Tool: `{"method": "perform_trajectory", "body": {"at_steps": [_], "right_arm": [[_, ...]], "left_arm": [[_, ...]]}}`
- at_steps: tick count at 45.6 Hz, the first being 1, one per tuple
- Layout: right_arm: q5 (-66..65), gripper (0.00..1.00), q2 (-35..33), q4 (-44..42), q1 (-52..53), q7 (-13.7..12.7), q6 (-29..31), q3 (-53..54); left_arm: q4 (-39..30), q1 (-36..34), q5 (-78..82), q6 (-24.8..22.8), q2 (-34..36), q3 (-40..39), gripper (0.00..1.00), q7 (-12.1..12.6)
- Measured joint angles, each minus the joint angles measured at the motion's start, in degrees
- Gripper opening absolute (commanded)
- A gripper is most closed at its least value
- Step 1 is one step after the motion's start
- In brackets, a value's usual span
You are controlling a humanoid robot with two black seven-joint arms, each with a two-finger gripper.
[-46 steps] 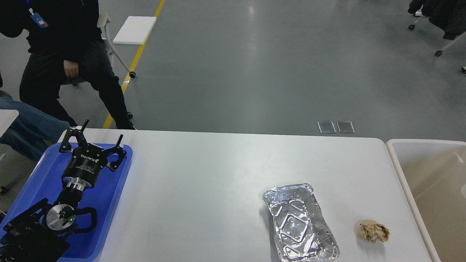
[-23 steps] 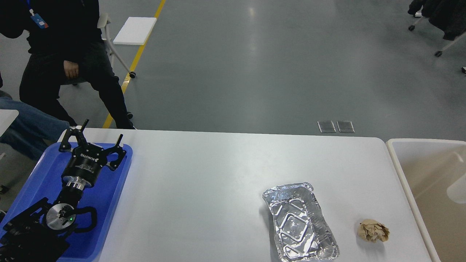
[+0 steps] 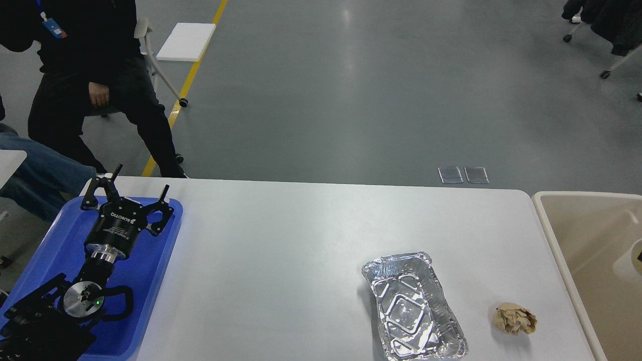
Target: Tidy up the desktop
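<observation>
Foil tray point(image 3: 414, 307), crumpled paper point(image 3: 514, 319), left end effector point(image 3: 131, 193) spread

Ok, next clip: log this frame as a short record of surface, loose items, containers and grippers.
surface: white desktop
loose items: empty foil tray; crumpled brown paper ball to its right, apart from it
containers: blue tray at the left end; beige bin past the right end
left gripper: open, empty, over the blue tray
right gripper: not in view
people: two seated beyond the far left corner

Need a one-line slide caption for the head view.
Left end effector open over blue tray; foil container and crumpled paper on desktop.
</observation>
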Motion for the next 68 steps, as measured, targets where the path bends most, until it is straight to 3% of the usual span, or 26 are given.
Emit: {"method": "perform_trajectory", "body": {"at_steps": [6, 8, 10, 14, 17, 18, 23, 44, 57, 68], "right_arm": [[0.82, 0.00, 1.33, -2.25, -1.20, 0.00, -0.33, 1.07], [1.00, 0.24, 1.70, -2.76, -1.49, 0.00, -0.39, 1.32], [1.12, 0.42, 1.91, -3.10, -1.66, 0.01, -0.46, 1.49], [1.29, 0.63, 2.25, -3.86, -1.99, 0.01, -1.14, 1.75], [1.39, 0.88, 2.45, -3.99, -2.22, 0.01, -1.96, 1.84], [1.41, 0.92, 2.50, -4.08, -2.29, 0.01, -2.23, 1.86], [1.50, 0.98, 2.65, -4.39, -2.62, 0.01, -3.70, 1.97], [1.48, 0.99, 1.24, -3.97, -0.87, 0.03, -4.61, 1.77], [0.81, 0.99, -3.07, -1.81, 7.52, 0.01, 4.76, 0.33], [-1.22, 0.99, -8.43, 7.40, 19.44, -0.11, 12.53, -4.51]], "left_arm": [[0.00, 0.00, 0.00, 0.00, 0.00, 0.00, 0.99, 0.04], [0.00, 0.00, 0.00, 0.00, 0.00, 0.00, 0.99, 0.04], [0.00, 0.00, 0.00, 0.00, 0.00, 0.00, 0.99, 0.04], [0.00, 0.00, 0.00, 0.00, 0.00, 0.00, 0.99, 0.04], [0.00, 0.00, 0.00, 0.00, 0.00, 0.00, 0.99, 0.04], [0.00, 0.00, 0.00, 0.00, 0.00, 0.00, 0.99, 0.04], [0.00, 0.00, 0.00, 0.00, 0.00, 0.00, 0.99, 0.04], [0.00, -0.06, 0.00, 0.00, -0.04, 0.00, 0.99, 0.03], [0.00, -0.09, 0.00, 0.00, -0.08, 0.00, 0.99, 0.02], [0.00, -0.09, 0.00, 0.00, -0.11, 0.00, 0.99, 0.02]]}}
